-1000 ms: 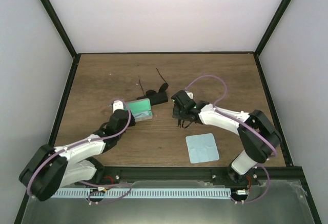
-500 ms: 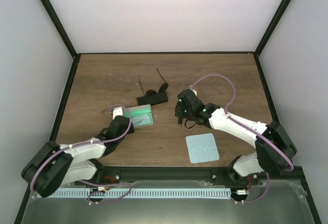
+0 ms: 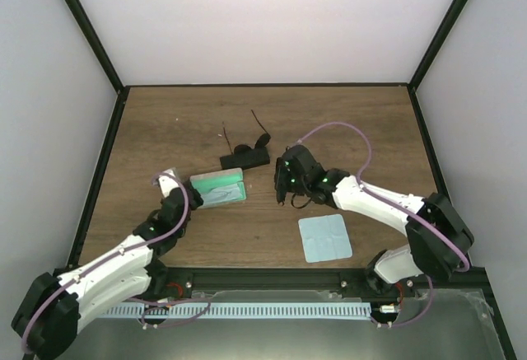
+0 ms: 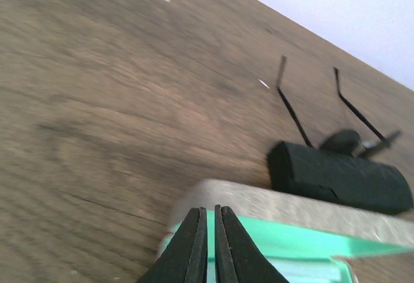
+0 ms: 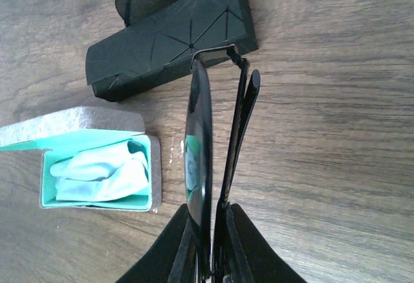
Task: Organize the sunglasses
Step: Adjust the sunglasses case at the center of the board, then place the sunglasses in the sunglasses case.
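Since the sunglasses [image 5: 198, 134] seem light and fragile, the right hand [image 5: 212, 247] is clamping them folded by one frame end above the surface [image 3: 247, 232], beside the green case [image 5: 154, 166]; the left hand [image 4: 208, 244] is resting closed, empty.

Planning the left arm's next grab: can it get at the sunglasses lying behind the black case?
Probably, but not straight: the open green case and the black case lie between the left gripper and those sunglasses, so it must reach over them.
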Tool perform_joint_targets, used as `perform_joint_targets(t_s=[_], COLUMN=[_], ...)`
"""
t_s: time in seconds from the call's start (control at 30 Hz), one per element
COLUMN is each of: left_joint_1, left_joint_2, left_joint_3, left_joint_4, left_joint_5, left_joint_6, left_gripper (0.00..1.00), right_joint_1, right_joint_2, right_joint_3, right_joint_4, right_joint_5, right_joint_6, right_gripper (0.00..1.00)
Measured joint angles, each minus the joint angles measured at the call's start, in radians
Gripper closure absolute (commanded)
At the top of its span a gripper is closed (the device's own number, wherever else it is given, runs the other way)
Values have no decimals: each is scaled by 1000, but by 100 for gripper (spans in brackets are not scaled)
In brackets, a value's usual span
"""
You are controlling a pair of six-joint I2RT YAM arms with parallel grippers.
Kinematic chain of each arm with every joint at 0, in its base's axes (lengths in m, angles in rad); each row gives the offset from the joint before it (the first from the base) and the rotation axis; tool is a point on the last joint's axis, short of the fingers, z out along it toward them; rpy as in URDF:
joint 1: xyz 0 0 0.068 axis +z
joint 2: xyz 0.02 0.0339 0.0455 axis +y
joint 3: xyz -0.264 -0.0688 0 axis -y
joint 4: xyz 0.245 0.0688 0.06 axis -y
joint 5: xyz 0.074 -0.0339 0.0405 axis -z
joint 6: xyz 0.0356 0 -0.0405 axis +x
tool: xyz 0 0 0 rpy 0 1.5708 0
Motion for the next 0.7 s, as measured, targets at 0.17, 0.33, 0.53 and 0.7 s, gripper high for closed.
perform_joint_targets(t_s=[0.17,0.33,0.53,0.7], left_joint_1=[18,92,263,393], left_joint_2=[-59,-45,115,278], left_joint_3=[1,2,6,34], left_joint_4=[-87,-96,-36,74], left_joint_5=[-143,-167,-10,192], left_joint_6=[-90,-164,-180,-166], left_gripper=[74,70,71,74], right_joint_1=[11,11,11,11], right_joint_2=[2,-4,-65,-126], right_joint_3=[0,-12,-34,-66], right_joint_4=[9,10,8,5], right_joint_5=[-23,-33,-35,-33], right_joint_6=[-10,-32,-55,-68], right_gripper=[89,89,88,87])
